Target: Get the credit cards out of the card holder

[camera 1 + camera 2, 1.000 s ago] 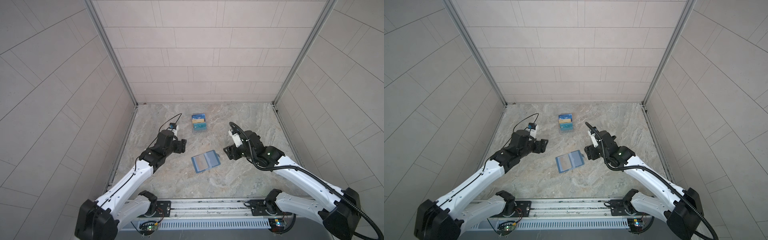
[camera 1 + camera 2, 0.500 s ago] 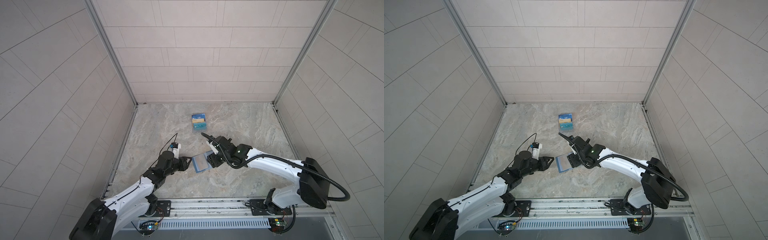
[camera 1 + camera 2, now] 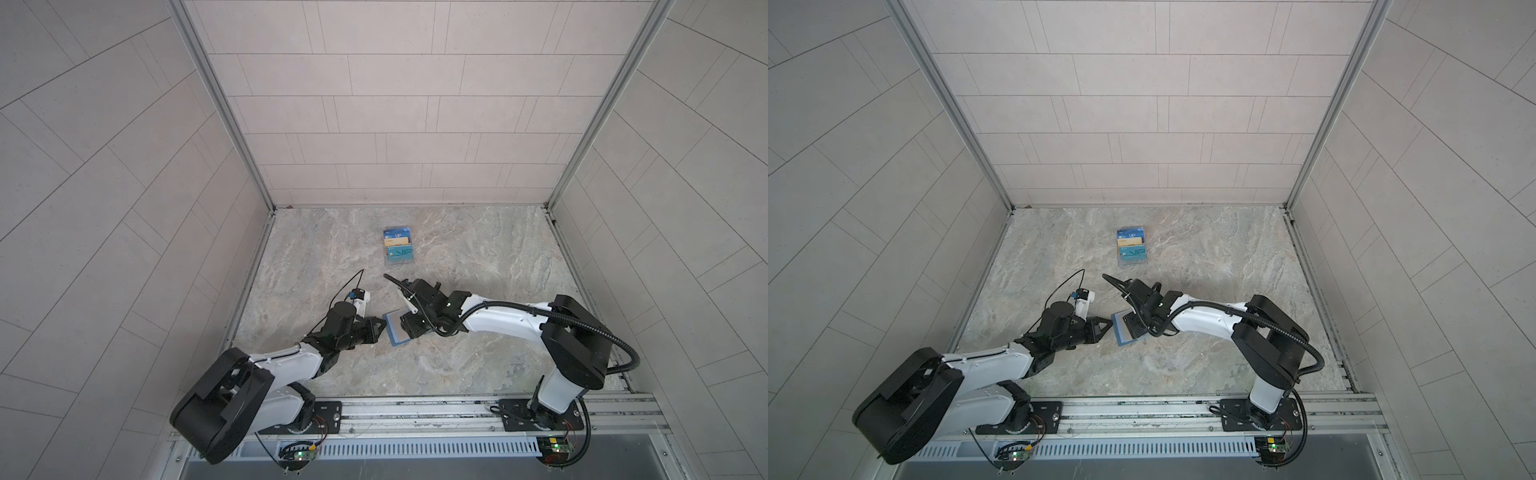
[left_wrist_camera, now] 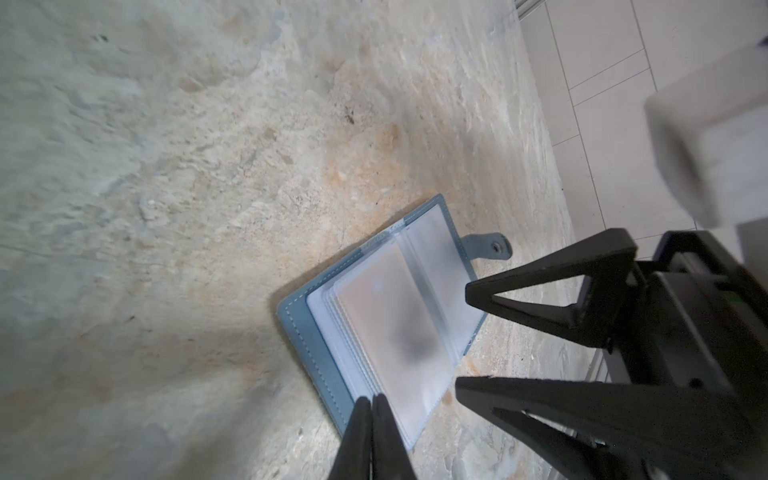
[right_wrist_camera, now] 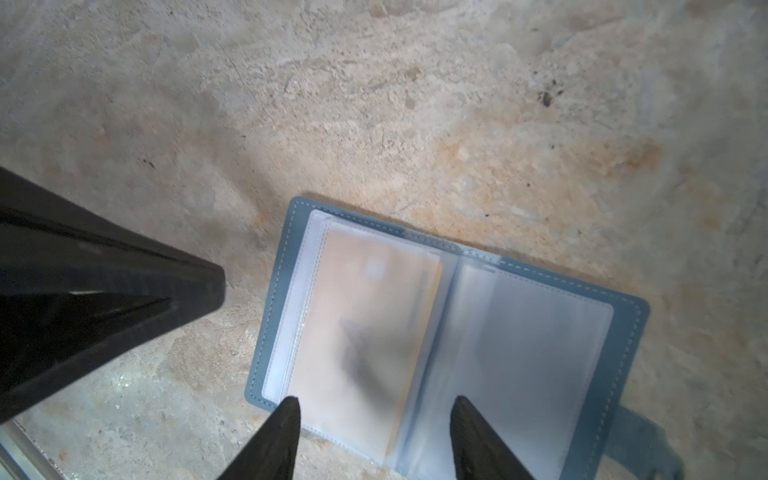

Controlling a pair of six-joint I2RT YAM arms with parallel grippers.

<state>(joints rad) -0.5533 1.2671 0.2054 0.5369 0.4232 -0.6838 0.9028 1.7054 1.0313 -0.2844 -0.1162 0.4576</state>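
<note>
The small teal-blue folding card holder (image 5: 623, 332) with clear plastic sleeves lies open and flat on the marbled stone-look table (image 3: 478, 270), a little toward 6 o'clock from the middle in both top views. A clear tiered stand of display cards (image 3: 398, 245) sits well apart at its 12 o'clock.

My left gripper (image 4: 371, 401) comes in from the holder's 9 o'clock with its jaws pressed together, the tips just short of the holder's edge. My right gripper (image 5: 376, 401) reaches in from 3 o'clock and hangs over the open pages with its jaws apart, straddling the sleeve that shows a thin gold-yellow credit card (image 5: 365, 324).

I judge this to be the start of the first extraction: one tool is set to steady the holder while the other goes for the card. No card is out yet. The next move calls for a firm hold on the holder's side, then a narrow pinch on the card's exposed edge and a pull along the sleeve.

My left tips do not yet pinch or touch a sleeve. The frosted plastic blurs the card's print, and any bluish card is not visible. In the top views my right wrist covers most of the holder, and the snap tab shows only in the wrist views.
</note>
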